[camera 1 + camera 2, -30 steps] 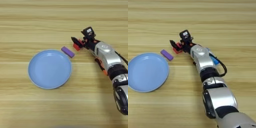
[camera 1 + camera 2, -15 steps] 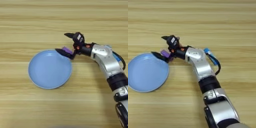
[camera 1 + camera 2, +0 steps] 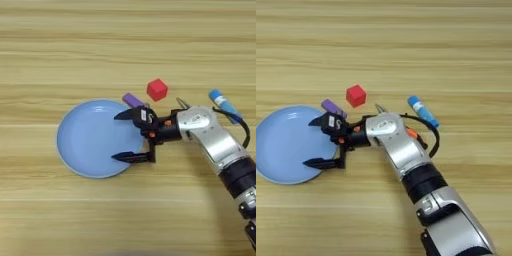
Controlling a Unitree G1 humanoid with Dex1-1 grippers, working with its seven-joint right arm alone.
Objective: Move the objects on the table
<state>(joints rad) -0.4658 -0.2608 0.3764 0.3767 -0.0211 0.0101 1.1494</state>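
Right now gripper (image 3: 126, 136) spread wide, empty, fingertips over right rim of light-blue plate (image 3: 80, 140), pointing left. Purple block (image 3: 133, 100) just beyond upper finger, at plate's far-right edge, long axis slanting. Red cube (image 3: 157, 89) farther back-right. Blue tube (image 3: 423, 112) behind forearm.

We see our right arm (image 3: 398, 145) as a rounded silver shell with black joints. A black cable (image 3: 428, 137) loops beside it. Its gripper (image 3: 125, 136) has two black fingers and orange accents.
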